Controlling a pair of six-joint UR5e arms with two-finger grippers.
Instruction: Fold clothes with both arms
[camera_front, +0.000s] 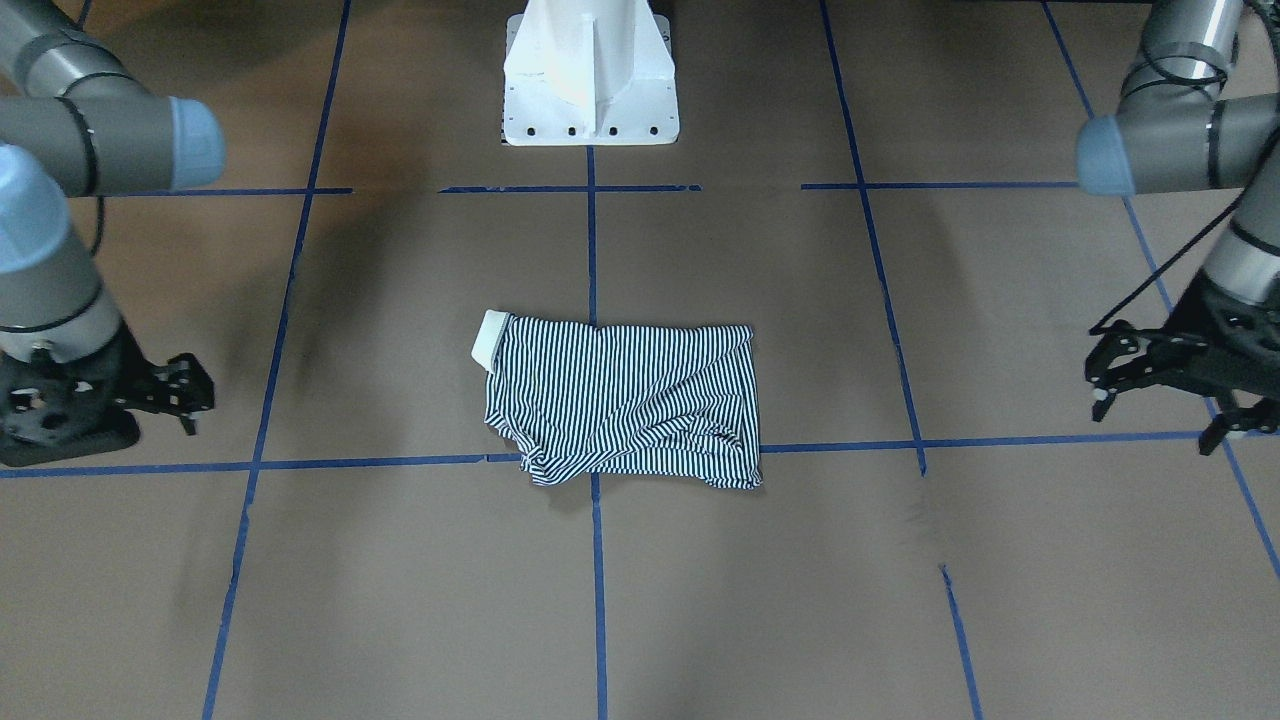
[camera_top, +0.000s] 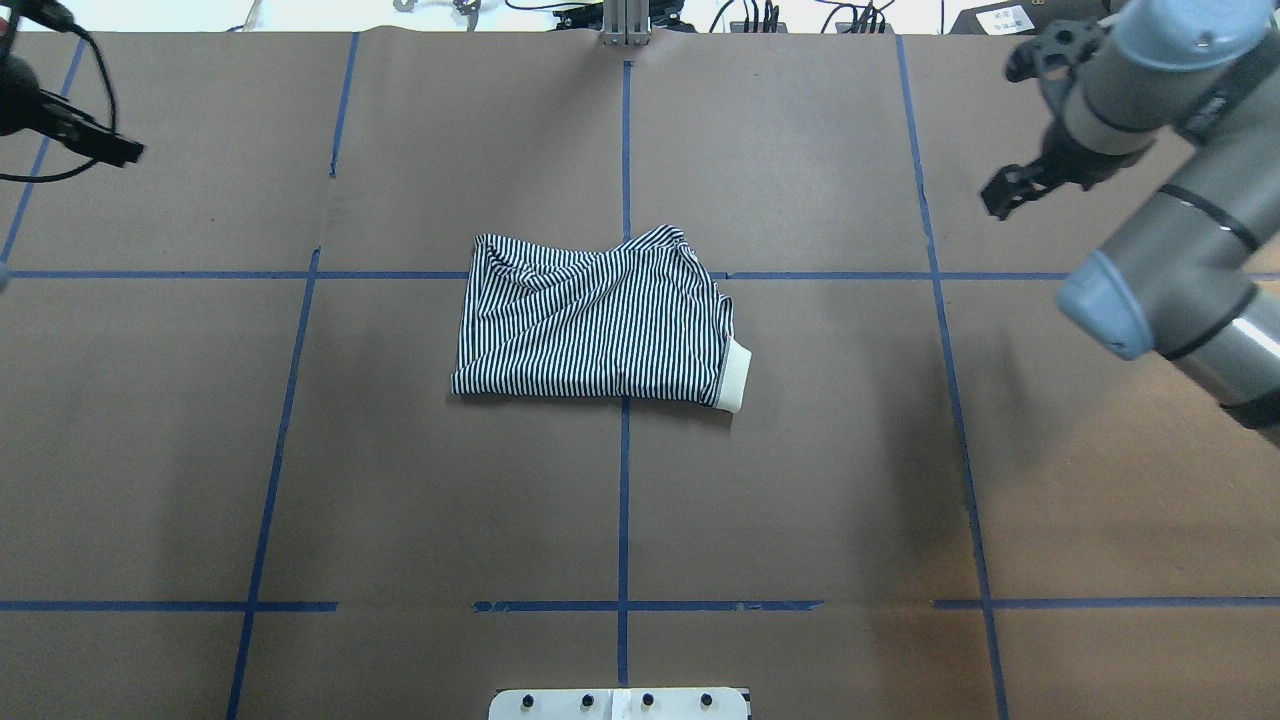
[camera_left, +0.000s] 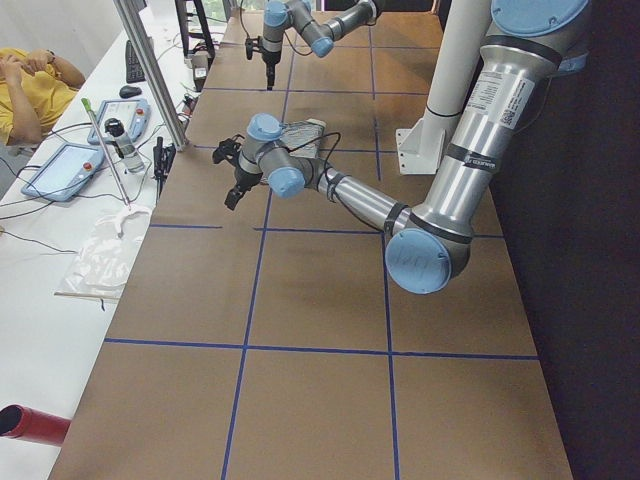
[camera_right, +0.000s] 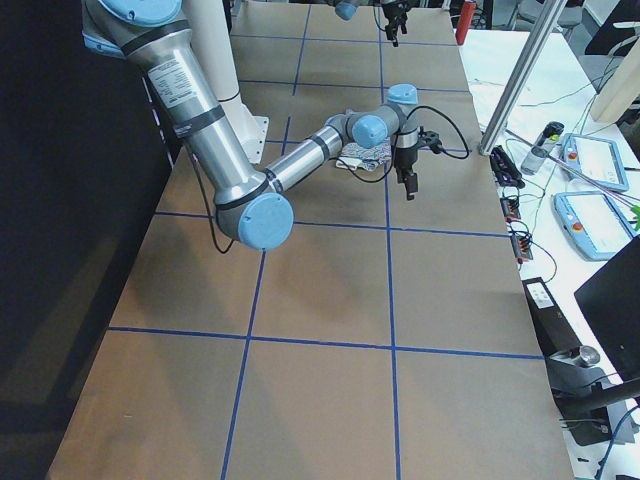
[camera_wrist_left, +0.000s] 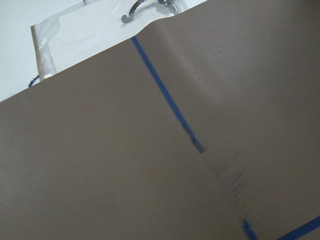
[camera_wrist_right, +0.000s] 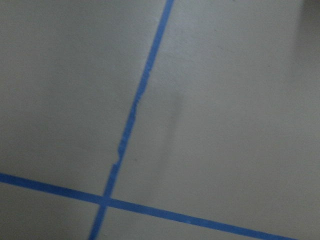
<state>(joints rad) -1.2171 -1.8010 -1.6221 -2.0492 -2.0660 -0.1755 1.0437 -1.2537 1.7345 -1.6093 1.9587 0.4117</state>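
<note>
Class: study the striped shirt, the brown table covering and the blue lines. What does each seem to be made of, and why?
Striped shirt: soft knit fabric, possibly cotton; matte, it creases and drapes.
Table covering: likely brown paper, matte; its edge lifts in a curl in the left wrist view.
Blue lines: apparently adhesive tape; the edges are ragged and broken.

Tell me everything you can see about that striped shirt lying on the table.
The striped shirt looks like soft knit cloth with thin navy-and-white stripes and a cream collar. It is folded into a rough, wrinkled rectangle, the collar poking out at the corner toward the robot's right. It lies flat near the middle of the brown table, over a crossing of blue tape lines. Nothing but the table touches it.
</note>
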